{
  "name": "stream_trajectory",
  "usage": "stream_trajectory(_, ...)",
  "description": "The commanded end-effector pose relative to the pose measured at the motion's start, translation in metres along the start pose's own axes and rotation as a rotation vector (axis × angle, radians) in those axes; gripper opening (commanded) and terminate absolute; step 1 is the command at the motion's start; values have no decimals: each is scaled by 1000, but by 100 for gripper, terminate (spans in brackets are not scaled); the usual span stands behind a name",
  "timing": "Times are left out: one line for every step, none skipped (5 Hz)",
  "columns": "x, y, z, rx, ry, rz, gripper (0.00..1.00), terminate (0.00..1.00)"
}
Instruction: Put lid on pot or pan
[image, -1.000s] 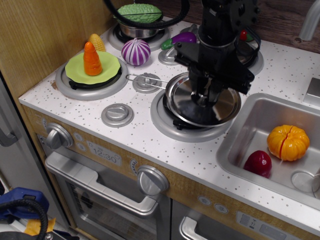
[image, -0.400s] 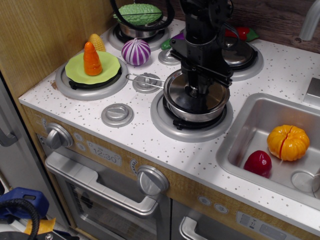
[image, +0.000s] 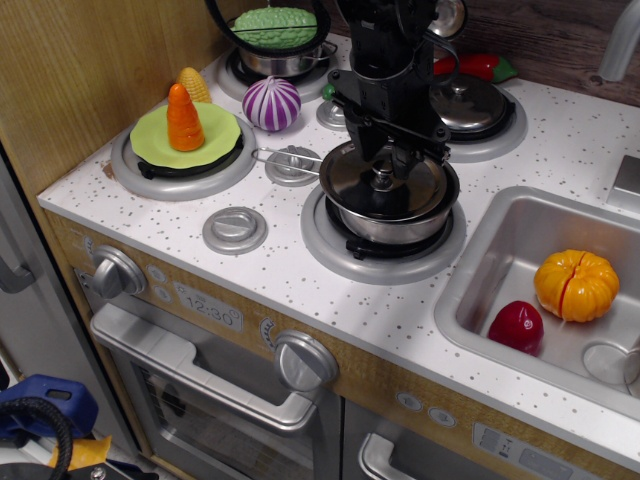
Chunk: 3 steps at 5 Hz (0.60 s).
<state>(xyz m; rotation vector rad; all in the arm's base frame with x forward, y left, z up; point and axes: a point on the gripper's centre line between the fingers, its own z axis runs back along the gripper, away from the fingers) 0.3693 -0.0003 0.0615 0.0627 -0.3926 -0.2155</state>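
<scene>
The round shiny steel lid (image: 385, 190) with its small steel knob (image: 383, 179) lies on the small steel pot (image: 392, 226), which stands on the front right burner. The pot's thin wire loop handle (image: 287, 157) points left. My black gripper (image: 384, 165) hangs tilted above the lid. Its fingers (image: 360, 150) stand apart on either side of the knob, which shows free between them. The gripper looks open and holds nothing.
A green plate (image: 215, 135) with an orange carrot (image: 184, 118) sits on the left burner, with corn (image: 196, 85) behind it. A purple onion (image: 272, 103), a pot with green contents (image: 279, 30) and a domed lid (image: 470, 103) stand at the back. A sink (image: 478, 268) on the right holds an orange pumpkin (image: 575, 284) and a red fruit (image: 516, 326).
The gripper carried the tilted lid left and down onto the pot. The lid now rests askew on the pot, and the fingers have parted from the knob.
</scene>
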Motion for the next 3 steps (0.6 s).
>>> stream_trajectory(5, 6, 7, 8, -26, 12, 100, 0)
stream_trajectory(5, 6, 7, 8, -26, 12, 100, 0)
stream_trajectory(5, 6, 7, 8, -26, 12, 100, 100)
